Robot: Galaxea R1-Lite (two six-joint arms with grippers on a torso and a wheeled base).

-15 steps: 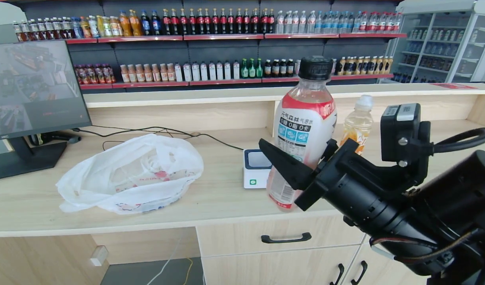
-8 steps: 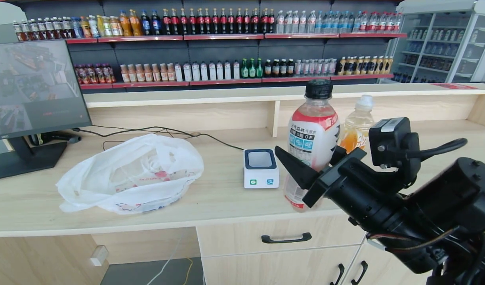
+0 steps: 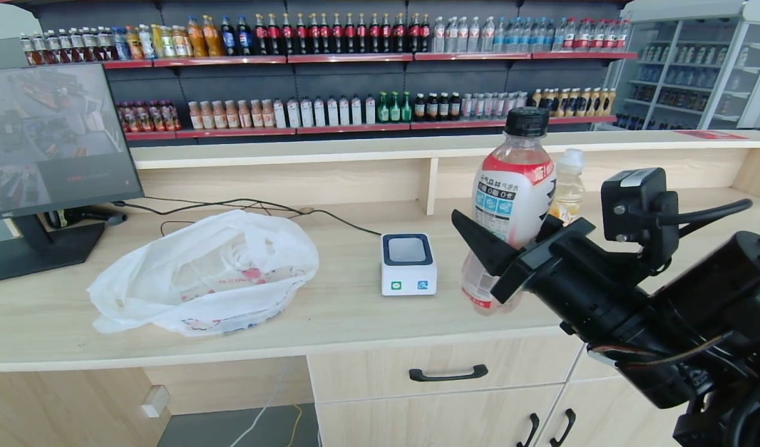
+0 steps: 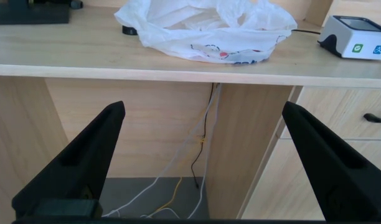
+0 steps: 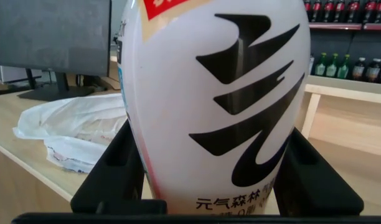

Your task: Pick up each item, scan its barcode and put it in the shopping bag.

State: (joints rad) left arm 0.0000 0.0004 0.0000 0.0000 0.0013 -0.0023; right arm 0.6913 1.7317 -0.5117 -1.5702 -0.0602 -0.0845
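Note:
My right gripper (image 3: pixel 507 239) is shut on a drink bottle (image 3: pixel 511 186) with a black cap and a white and red label. The bottle is upright, just right of the white barcode scanner (image 3: pixel 408 264), near the counter's front edge. In the right wrist view the bottle (image 5: pixel 215 106) sits between both fingers. The white plastic shopping bag (image 3: pixel 206 273) lies crumpled on the counter left of the scanner. My left gripper (image 4: pixel 203 107) hangs open and empty below the counter's front edge, facing the bag (image 4: pixel 203 28) and the scanner (image 4: pixel 355 37).
A second bottle of orange drink with a white cap (image 3: pixel 569 183) stands behind the held one. A monitor (image 3: pixel 51 143) stands at the counter's far left, with cables trailing behind the bag. Drawers (image 3: pixel 448 372) are under the counter, and stocked shelves line the back wall.
My right gripper has carried the bottle to the right and farther from the camera. The bottle covered part of the scanner before and now stands beside it.

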